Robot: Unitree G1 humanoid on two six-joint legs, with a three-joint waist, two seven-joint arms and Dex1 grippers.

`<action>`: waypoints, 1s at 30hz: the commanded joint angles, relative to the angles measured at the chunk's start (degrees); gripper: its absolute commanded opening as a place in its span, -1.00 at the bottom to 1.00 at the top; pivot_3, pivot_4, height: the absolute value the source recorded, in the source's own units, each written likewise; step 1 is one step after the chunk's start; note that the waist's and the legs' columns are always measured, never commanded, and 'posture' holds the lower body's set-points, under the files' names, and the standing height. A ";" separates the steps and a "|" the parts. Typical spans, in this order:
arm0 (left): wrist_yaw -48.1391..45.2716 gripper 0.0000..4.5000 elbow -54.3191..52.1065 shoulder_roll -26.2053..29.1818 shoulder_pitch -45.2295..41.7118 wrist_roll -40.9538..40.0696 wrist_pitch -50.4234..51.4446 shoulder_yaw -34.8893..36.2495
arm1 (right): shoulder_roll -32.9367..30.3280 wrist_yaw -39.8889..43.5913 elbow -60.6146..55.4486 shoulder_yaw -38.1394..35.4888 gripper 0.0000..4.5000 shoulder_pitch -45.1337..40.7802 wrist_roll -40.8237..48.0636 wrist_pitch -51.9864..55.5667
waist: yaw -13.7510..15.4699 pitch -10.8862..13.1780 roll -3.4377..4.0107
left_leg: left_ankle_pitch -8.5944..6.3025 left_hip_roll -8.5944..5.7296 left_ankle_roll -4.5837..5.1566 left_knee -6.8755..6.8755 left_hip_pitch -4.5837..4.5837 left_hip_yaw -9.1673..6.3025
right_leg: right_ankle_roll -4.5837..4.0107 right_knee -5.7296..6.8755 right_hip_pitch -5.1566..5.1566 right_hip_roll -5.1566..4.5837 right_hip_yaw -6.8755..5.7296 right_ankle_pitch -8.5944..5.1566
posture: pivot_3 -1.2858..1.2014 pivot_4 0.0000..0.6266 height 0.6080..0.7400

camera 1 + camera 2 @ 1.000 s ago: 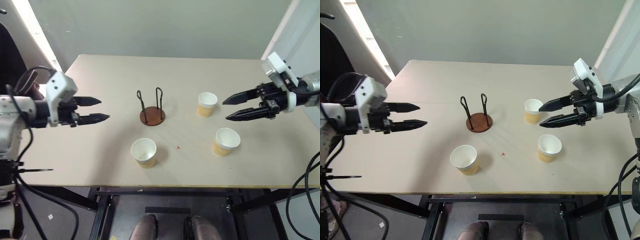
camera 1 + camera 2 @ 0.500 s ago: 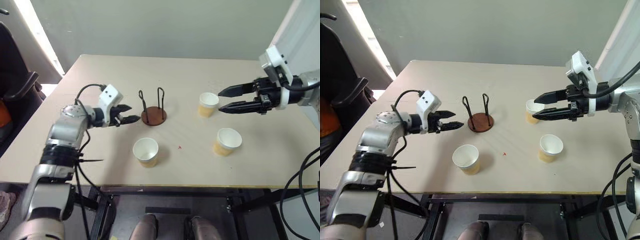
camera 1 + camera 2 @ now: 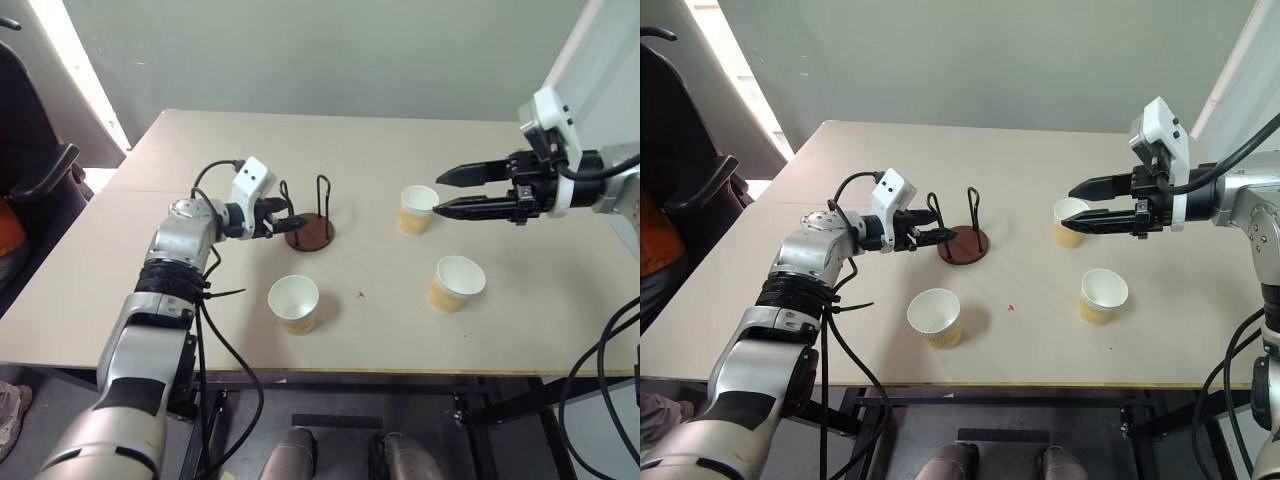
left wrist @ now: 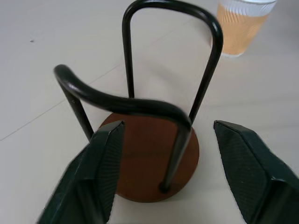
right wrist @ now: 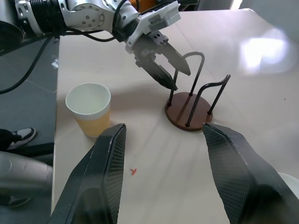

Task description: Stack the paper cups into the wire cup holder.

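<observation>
Thin paper cups (image 3: 294,303), light and crushable; I'd pinch the rim gently. My left pincer (image 4: 163,175) gapes open around the wire cup holder (image 3: 306,232).

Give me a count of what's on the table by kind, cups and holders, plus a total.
Paper cups: 3, one near the front, one at the right, one farther back
Wire cup holder: 1
Total: 4

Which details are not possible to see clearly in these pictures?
- Left wrist view: the cup is cut off by the top edge.
- Head views: whether the left gripper touches the wire cup holder cannot be told.
- Right wrist view: another cup is cut by the corner.
</observation>
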 commanded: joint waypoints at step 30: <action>-11.20 -0.99 -45.67 0.96 7.12 -8.80 16.89 -5.71 | -5.84 10.58 -4.91 -2.54 0.20 2.68 8.03 1.54 | 0.63 0.01 0.00 | 0.08 -0.12 -0.05 0.54 -0.34 0.26 | 0.50 -0.47 0.16 -0.05 0.12 0.03 | 0.03 -0.52 1.00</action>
